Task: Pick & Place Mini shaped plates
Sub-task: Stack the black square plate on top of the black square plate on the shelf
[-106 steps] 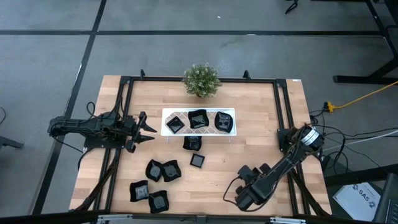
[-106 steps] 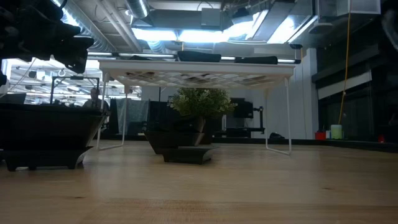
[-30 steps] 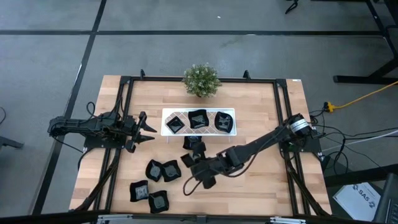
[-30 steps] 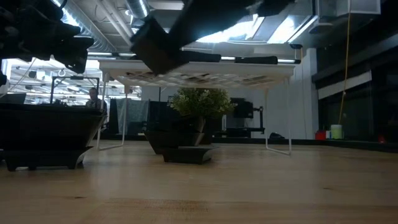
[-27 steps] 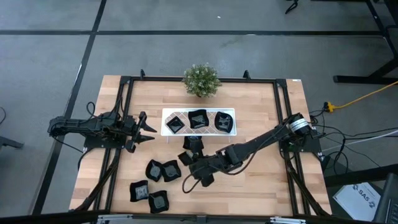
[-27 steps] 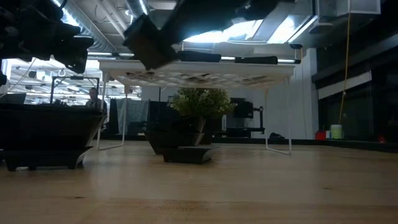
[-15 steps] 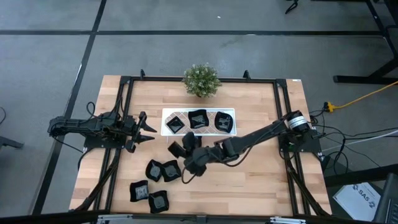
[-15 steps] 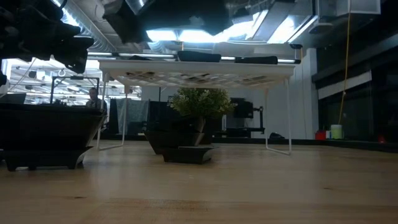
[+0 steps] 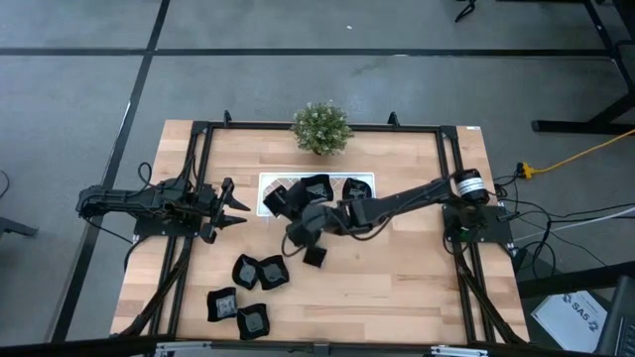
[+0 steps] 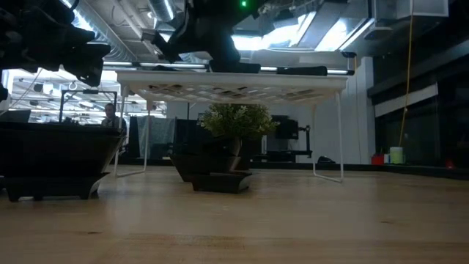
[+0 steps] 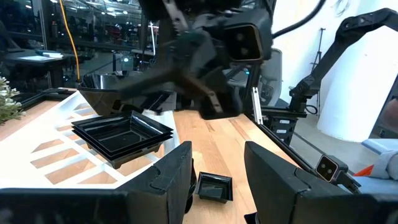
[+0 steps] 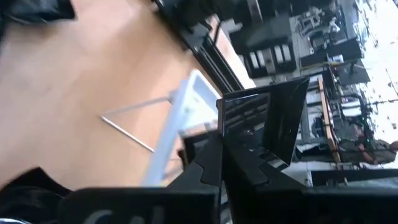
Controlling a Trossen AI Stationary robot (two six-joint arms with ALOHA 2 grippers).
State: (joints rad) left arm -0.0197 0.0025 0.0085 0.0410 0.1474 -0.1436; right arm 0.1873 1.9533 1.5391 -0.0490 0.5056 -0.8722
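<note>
Mini shaped plates (image 9: 260,272) lie mostly at the bench's (image 9: 417,288) 7 o'clock. Right gripper (image 9: 288,203), jaws clenched on one plate (image 12: 261,127), hangs over the white tray (image 9: 365,179) for placing. Left gripper (image 9: 236,206), jaws released, waits at 9 o'clock.

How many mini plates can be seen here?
10 mini plates: six on the table, three on the white tray, one held in the right gripper above it; more may be hidden.

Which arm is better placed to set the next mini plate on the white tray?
Right. The right gripper is shut on a mini plate and already over the white tray. The left gripper waits open beside the tray, holding nothing.
</note>
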